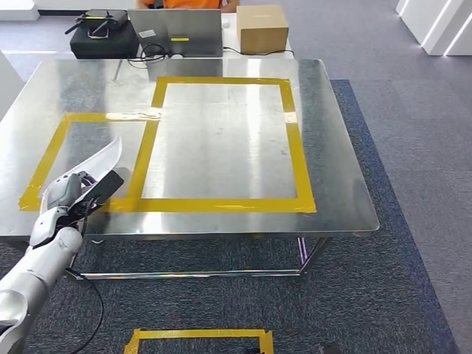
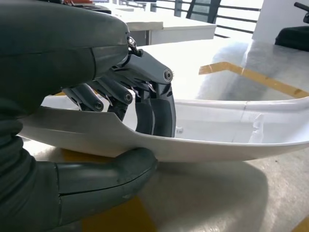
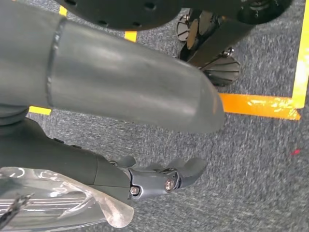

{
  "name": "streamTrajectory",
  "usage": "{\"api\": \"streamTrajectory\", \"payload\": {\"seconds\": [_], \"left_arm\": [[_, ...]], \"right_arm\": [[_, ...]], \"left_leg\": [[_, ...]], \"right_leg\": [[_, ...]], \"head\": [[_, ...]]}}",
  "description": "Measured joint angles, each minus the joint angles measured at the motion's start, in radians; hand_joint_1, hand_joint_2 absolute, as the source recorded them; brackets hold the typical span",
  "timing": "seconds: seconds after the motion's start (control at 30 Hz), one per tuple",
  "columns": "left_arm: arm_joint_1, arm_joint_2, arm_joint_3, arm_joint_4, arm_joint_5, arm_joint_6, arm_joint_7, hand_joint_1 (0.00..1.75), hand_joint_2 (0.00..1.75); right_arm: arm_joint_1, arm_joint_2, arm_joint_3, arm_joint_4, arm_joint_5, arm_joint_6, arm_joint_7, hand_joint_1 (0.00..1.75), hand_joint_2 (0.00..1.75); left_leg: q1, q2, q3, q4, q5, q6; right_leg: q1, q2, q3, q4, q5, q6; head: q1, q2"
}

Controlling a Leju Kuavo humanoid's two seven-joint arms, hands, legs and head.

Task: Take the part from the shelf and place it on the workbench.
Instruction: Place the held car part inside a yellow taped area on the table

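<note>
Head view: the left hand is seen at the near left edge of the workbench, closed on a long white part. The part is held tilted, its far end raised above the steel top and over the smaller of the two yellow tape outlines. That outline is judged to be the intended set-down area, which would account for the hand's position there. A laptop, a black case and a cardboard box are noted on a table beyond the bench, well apart from the work.

Left wrist view: the part is seen pinched across its thin curved edge, with dark fingers on one face and the thumb on the other. The part is carried just above the bench surface; contact with the bench cannot be confirmed. Release is judged not yet due until the part lies flat.

Right wrist view: the right hand is seen hanging over grey carpet marked with orange tape. Nothing is held; its fingers lie loosely extended, close together. It is judged idle because one hand suffices for the light part.
</note>
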Motion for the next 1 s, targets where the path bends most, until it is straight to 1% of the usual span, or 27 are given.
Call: {"api": "streamTrajectory", "payload": {"seconds": [0.03, 0.07, 0.1, 0.13, 0.17, 0.23, 0.27, 0.3, 0.33, 0.4, 0.43, 0.47, 0.5, 0.57, 0.6, 0.63, 0.67, 0.73, 0.77, 0.8, 0.83, 0.9, 0.93, 0.97, 1.0], "left_arm": [[0.0, 0.0, 0.0, 0.001, 0.001, -0.011, -0.004, 0.87, 1.75], [-0.001, 0.0, 0.0, 0.001, 0.003, -0.021, -0.009, 0.44, 1.75], [0.0, 0.0, 0.0, 0.002, 0.005, -0.031, -0.016, 0.0, 1.75], [0.002, 0.001, 0.0, 0.002, 0.008, -0.038, -0.026, 0.0, 1.31], [0.005, 0.0, 0.0, 0.002, 0.015, -0.04, -0.041, 0.0, 0.87], [0.013, -0.005, 0.002, 0.002, 0.042, -0.027, -0.084, 0.0, 0.0], [0.016, -0.008, 0.005, 0.0, 0.064, -0.007, -0.113, 0.0, 0.0], [0.018, -0.013, 0.01, -0.003, 0.09, 0.021, -0.145, 0.0, 0.0], [0.02, -0.018, 0.018, -0.007, 0.12, 0.055, -0.181, 0.0, 0.0], [0.024, -0.037, 0.042, -0.017, 0.197, 0.121, -0.259, 0.0, 0.0], [0.028, -0.047, 0.057, -0.024, 0.239, 0.144, -0.296, 0.0, 0.0], [0.032, -0.058, 0.072, -0.033, 0.279, 0.16, -0.329, 0.0, 0.0], [0.034, -0.068, 0.086, -0.044, 0.315, 0.171, -0.357, 0.0, 0.0], [0.033, -0.08, 0.108, -0.067, 0.358, 0.182, -0.391, 0.0, 0.0], [0.031, -0.084, 0.118, -0.076, 0.368, 0.184, -0.398, 0.0, 0.0], [0.03, -0.088, 0.125, -0.084, 0.376, 0.185, -0.403, 0.0, 0.0], [0.03, -0.091, 0.132, -0.091, 0.388, 0.187, -0.41, 0.0, 0.0], [0.036, -0.101, 0.151, -0.112, 0.445, 0.193, -0.45, 0.0, 0.0], [0.039, -0.108, 0.162, -0.128, 0.493, 0.197, -0.482, 0.0, 0.0], [0.042, -0.115, 0.175, -0.148, 0.553, 0.2, -0.516, 0.0, 0.0], [0.046, -0.122, 0.188, -0.173, 0.623, 0.201, -0.547, 0.0, 0.0], [0.064, -0.134, 0.205, -0.236, 0.761, 0.202, -0.586, 0.0, 0.0], [0.079, -0.138, 0.209, -0.276, 0.818, 0.205, -0.596, 0.0, 0.0], [0.097, -0.143, 0.209, -0.319, 0.858, 0.212, -0.603, 0.0, 0.0], [0.116, -0.148, 0.209, -0.365, 0.887, 0.222, -0.609, 0.0, 0.0]], "right_arm": [[0.0, 0.0, 0.001, 0.0, 0.0, 0.001, -0.001, 0.0, 0.0], [-0.001, 0.0, 0.002, 0.0, 0.001, 0.002, -0.002, 0.0, 0.0], [-0.002, 0.0, 0.002, 0.0, 0.001, 0.004, -0.004, 0.0, 0.0], [-0.002, 0.0, 0.003, 0.0, 0.002, 0.006, -0.007, 0.0, 0.0], [-0.003, 0.0, 0.003, 0.0, 0.004, 0.008, -0.009, 0.0, 0.0], [-0.002, 0.0, 0.003, 0.0, 0.008, 0.009, -0.013, 0.0, 0.0], [-0.002, 0.0, 0.003, 0.0, 0.011, 0.01, -0.015, 0.0, 0.0], [-0.002, 0.0, 0.003, 0.0, 0.013, 0.009, -0.016, 0.0, 0.0], [-0.002, 0.0, 0.003, 0.0, 0.013, 0.008, -0.018, 0.0, 0.0], [-0.001, 0.0, 0.003, 0.0, 0.01, 0.002, -0.021, 0.0, 0.0], [-0.001, 0.0, 0.003, 0.0, 0.008, -0.002, -0.022, 0.0, 0.0], [-0.002, 0.0, 0.003, 0.0, 0.006, -0.006, -0.024, 0.0, 0.0], [-0.002, 0.0, 0.003, 0.0, 0.004, -0.008, -0.026, 0.0, 0.0], [-0.003, 0.0, 0.003, 0.0, 0.004, -0.012, -0.028, 0.0, 0.0], [-0.004, 0.001, 0.003, 0.001, 0.004, -0.013, -0.029, 0.0, 0.0], [-0.004, 0.001, 0.003, 0.001, 0.004, -0.014, -0.029, 0.0, 0.0], [-0.004, 0.001, 0.003, 0.001, 0.004, -0.014, -0.029, 0.0, 0.0], [-0.004, 0.002, 0.003, 0.002, 0.005, -0.017, -0.03, 0.0, 0.0], [-0.003, 0.002, 0.003, 0.003, 0.006, -0.019, -0.03, 0.0, 0.0], [-0.004, 0.002, 0.003, 0.003, 0.007, -0.022, -0.031, 0.0, 0.0], [-0.005, 0.002, 0.003, 0.004, 0.007, -0.025, -0.032, 0.0, 0.0], [-0.004, 0.002, 0.003, 0.005, 0.009, -0.029, -0.032, 0.0, 0.0], [-0.004, 0.002, 0.003, 0.006, 0.01, -0.031, -0.032, 0.0, 0.0], [-0.003, 0.002, 0.003, 0.007, 0.011, -0.033, -0.032, 0.0, 0.0], [-0.003, 0.002, 0.003, 0.007, 0.011, -0.036, -0.032, 0.0, 0.0]], "left_leg": [[0.0, -0.001, 0.002, 0.001, -0.001, -0.002], [-0.002, -0.001, 0.002, 0.003, -0.004, -0.006], [-0.004, -0.002, 0.001, 0.005, -0.005, -0.01], [-0.006, -0.002, 0.001, 0.007, -0.006, -0.015], [-0.008, -0.003, 0.0, 0.007, -0.006, -0.019], [-0.005, -0.003, 0.0, 0.007, -0.007, -0.028], [-0.003, -0.002, -0.005, 0.018, -0.017, -0.033], [-0.002, -0.002, -0.017, 0.047, -0.036, -0.037], [-0.001, -0.001, -0.038, 0.096, -0.065, -0.041], [-0.001, -0.001, -0.101, 0.233, -0.126, -0.046], [-0.001, -0.001, -0.125, 0.282, -0.139, -0.046], [-0.001, -0.001, -0.133, 0.297, -0.133, -0.045], [-0.001, -0.001, -0.122, 0.268, -0.106, -0.042], [-0.002, -0.001, -0.06, 0.135, -0.034, -0.033], [-0.004, -0.001, -0.03, 0.071, -0.012, -0.029], [-0.006, -0.001, -0.013, 0.031, -0.003, -0.025], [-0.008, -0.001, -0.006, 0.014, -0.004, -0.023], [-0.008, -0.001, -0.006, 0.007, -0.004, -0.017], [-0.006, -0.001, -0.004, 0.005, -0.002, -0.012], [-0.004, -0.001, -0.003, 0.002, 0.0, -0.007], [-0.001, 0.0, -0.002, -0.001, 0.002, -0.003], [-0.002, 0.001, -0.001, 0.0, 0.001, 0.002], [-0.002, 0.002, -0.001, 0.0, 0.001, 0.002], [-0.002, 0.001, -0.001, 0.0, 0.0, 0.003], [-0.002, 0.001, 0.0, 0.001, 0.0, 0.003]], "right_leg": [[-0.001, -0.001, 0.04, -0.074, 0.034, -0.001], [-0.001, -0.002, 0.08, -0.146, 0.056, -0.003], [-0.001, -0.002, 0.11, -0.199, 0.07, -0.007], [-0.001, -0.002, 0.127, -0.227, 0.073, -0.011], [0.001, -0.001, 0.131, -0.232, 0.07, -0.016], [0.001, 0.0, 0.13, -0.233, 0.074, -0.028], [0.0, 0.0, 0.131, -0.234, 0.076, -0.034], [-0.002, 0.001, 0.131, -0.236, 0.077, -0.04], [-0.003, 0.001, 0.132, -0.237, 0.078, -0.044], [-0.002, 0.001, 0.132, -0.237, 0.077, -0.048], [-0.002, 0.001, 0.133, -0.237, 0.076, -0.048], [-0.002, 0.001, 0.133, -0.236, 0.075, -0.049], [-0.002, 0.001, 0.135, -0.236, 0.075, -0.048], [-0.001, 0.002, 0.14, -0.236, 0.072, -0.046], [0.001, 0.003, 0.14, -0.235, 0.071, -0.043], [0.002, 0.004, 0.139, -0.235, 0.07, -0.039], [0.003, 0.004, 0.137, -0.235, 0.07, -0.034], [0.002, 0.003, 0.134, -0.237, 0.069, -0.023], [0.002, 0.003, 0.13, -0.231, 0.063, -0.017], [0.001, 0.002, 0.119, -0.209, 0.047, -0.012], [0.001, 0.002, 0.096, -0.163, 0.021, -0.007], [0.0, 0.001, 0.032, -0.026, -0.042, 0.0], [-0.001, 0.0, 0.003, 0.032, -0.06, 0.002], [-0.001, 0.0, -0.01, 0.056, -0.059, 0.004], [-0.001, 0.0, -0.004, 0.039, -0.039, 0.004]], "head": [[0.0, 0.0], [0.0, 0.0], [-0.001, 0.0], [-0.001, 0.0], [-0.002, 0.0], [-0.002, 0.0], [-0.002, 0.0], [-0.004, 0.0], [-0.005, 0.0], [-0.007, 0.0], [-0.007, 0.0], [-0.007, 0.0], [-0.007, 0.0], [-0.007, 0.0], [-0.007, 0.0], [-0.006, 0.0], [-0.006, 0.0], [-0.006, 0.0], [-0.005, 0.0], [-0.004, 0.0], [-0.002, 0.0], [0.0, 0.0], [0.0, 0.0], [0.001, 0.0], [0.001, 0.0]]}}
